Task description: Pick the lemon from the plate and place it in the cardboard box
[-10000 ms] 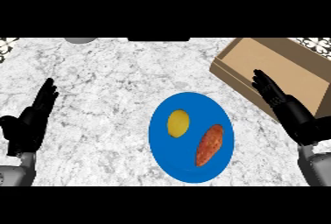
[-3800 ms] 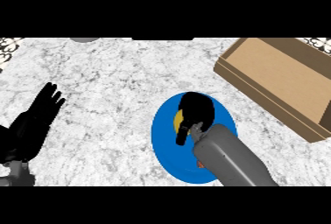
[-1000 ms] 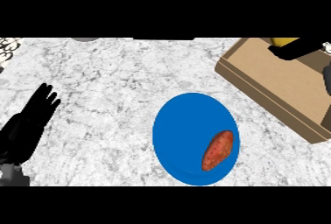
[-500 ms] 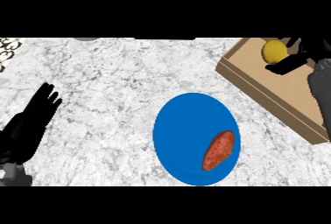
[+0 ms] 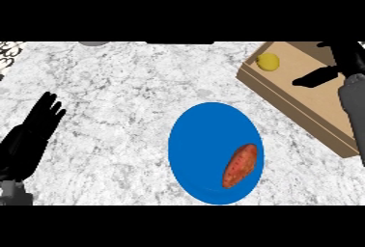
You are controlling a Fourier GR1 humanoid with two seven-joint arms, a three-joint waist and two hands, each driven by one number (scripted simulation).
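One thing is lying in the cardboard box (image 5: 314,91) now, and you are seeing it for what it is: the lemon (image 5: 268,61) is resting on the box floor in the far left corner, free of the right hand (image 5: 341,62), where half a second ago that hand had it at its fingertips, further right over the box. You are looking at a right hand with fingers spread and holding nothing, hovering over the box's far right part, well apart from the fruit. That is telling you the release is done and, in my judgement, the task is as good as finished; only the arm's retreat is remaining. The blue plate (image 5: 206,144) is sitting toward the middle of the counter (image 5: 121,96), slightly nearer the front edge, and is carrying just the reddish sweet potato (image 5: 239,165) by its right front rim; the place where the lemon lay ten seconds ago is showing bare blue. Your left hand (image 5: 32,137) is resting at the counter's left edge, fingers straight and up. The counter is showing a grey-white marbled top, with a small grey object (image 5: 92,43) peeking in at its far edge.
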